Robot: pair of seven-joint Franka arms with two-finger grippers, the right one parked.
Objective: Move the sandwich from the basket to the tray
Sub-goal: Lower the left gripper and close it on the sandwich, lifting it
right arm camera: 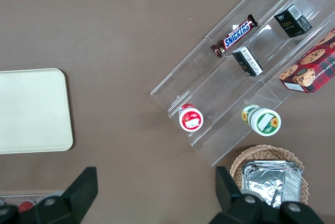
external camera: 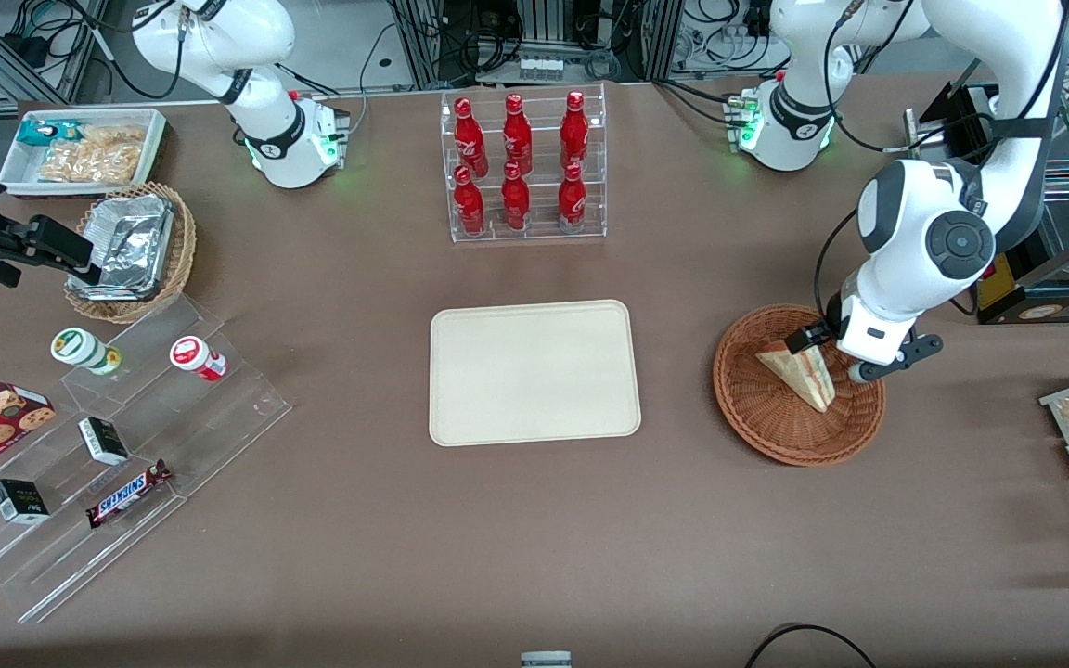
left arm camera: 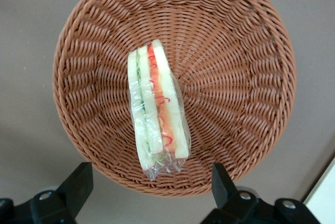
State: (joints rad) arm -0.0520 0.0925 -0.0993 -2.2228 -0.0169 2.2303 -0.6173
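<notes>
Brown table, tool (left arm camera: pixel 149 192) open above basket (left arm camera: pixel 246 51), sandwich (left arm camera: pixel 156 111) film-wrapped

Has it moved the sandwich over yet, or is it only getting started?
Only getting started. Nothing is delivered yet: the tray is bare and the sandwich lies in the basket. In hand: the end effector hovers open above the sandwich, not gripping it. Left: grasp, lift, carry to the tray, release.
</notes>
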